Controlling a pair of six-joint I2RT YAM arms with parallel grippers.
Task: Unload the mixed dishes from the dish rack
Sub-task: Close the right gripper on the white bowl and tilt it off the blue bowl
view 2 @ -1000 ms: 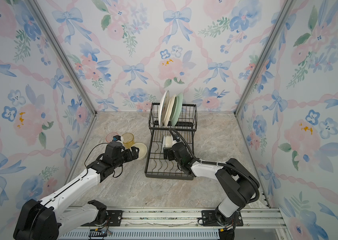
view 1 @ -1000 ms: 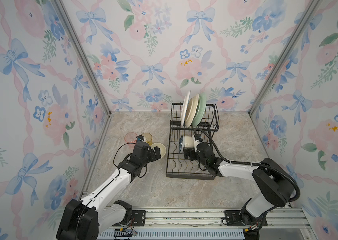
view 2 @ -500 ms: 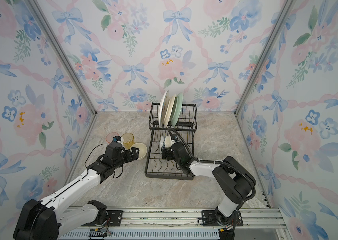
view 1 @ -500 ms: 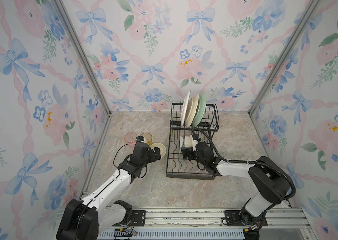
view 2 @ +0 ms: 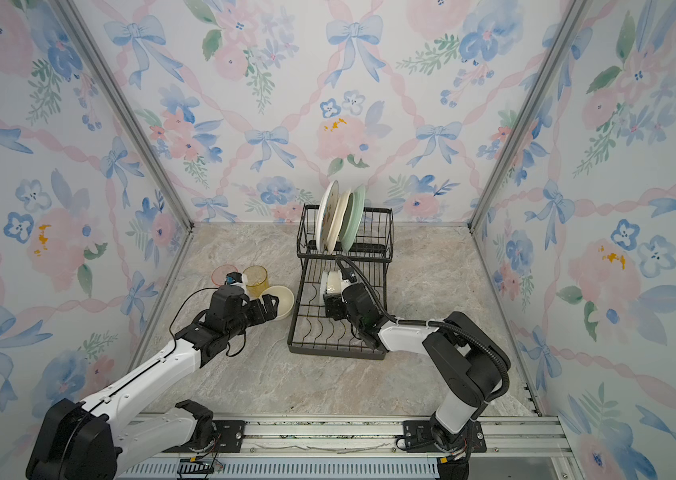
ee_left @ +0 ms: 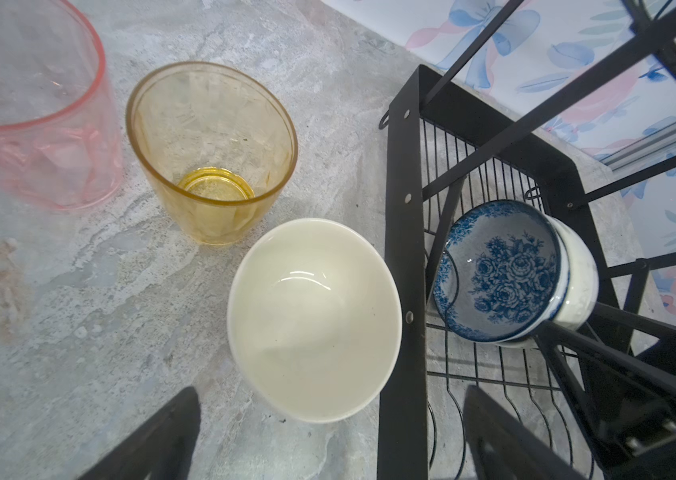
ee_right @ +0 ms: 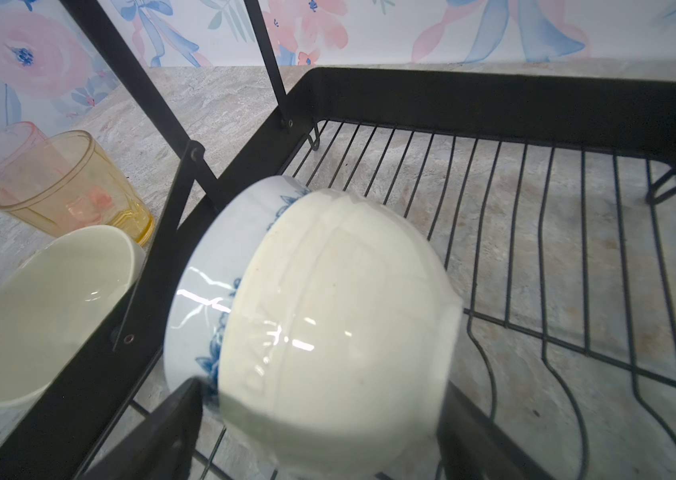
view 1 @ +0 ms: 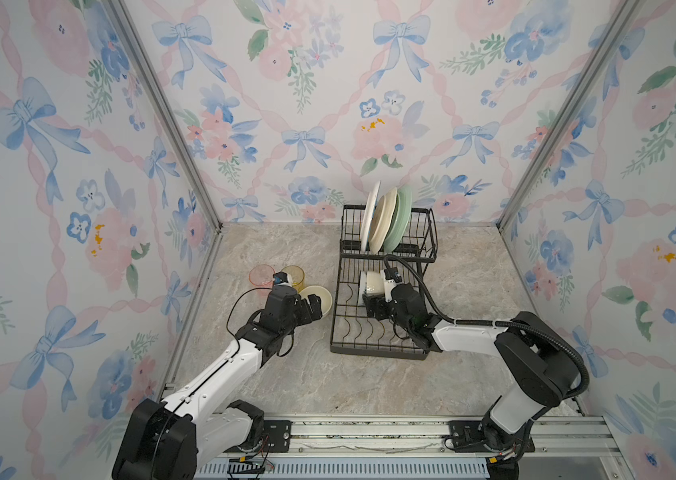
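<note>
Your right gripper (ee_right: 321, 399) sits spread wide around the glossy cream bowl (ee_right: 340, 316), tipped base-first toward it in the black wire rack (ee_right: 494, 95).

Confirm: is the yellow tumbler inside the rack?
No, the yellow tumbler stands on the table beside the pink tumbler, outside the dish rack.

We place both top views high at front, side by side, facing same way: tilted down toward back wall (view 1: 328, 104), far off, whole table (view 1: 286, 386) in frame. Left wrist view: close, looking steeply down beside dish rack (ee_left: 404, 249). Right wrist view: closer, low inside rack's lower tray. We find both wrist views sharing cream bowl (ee_left: 311, 320) on table, yellow tumbler (ee_left: 211, 153), patterned bowl (ee_left: 498, 270).
</note>
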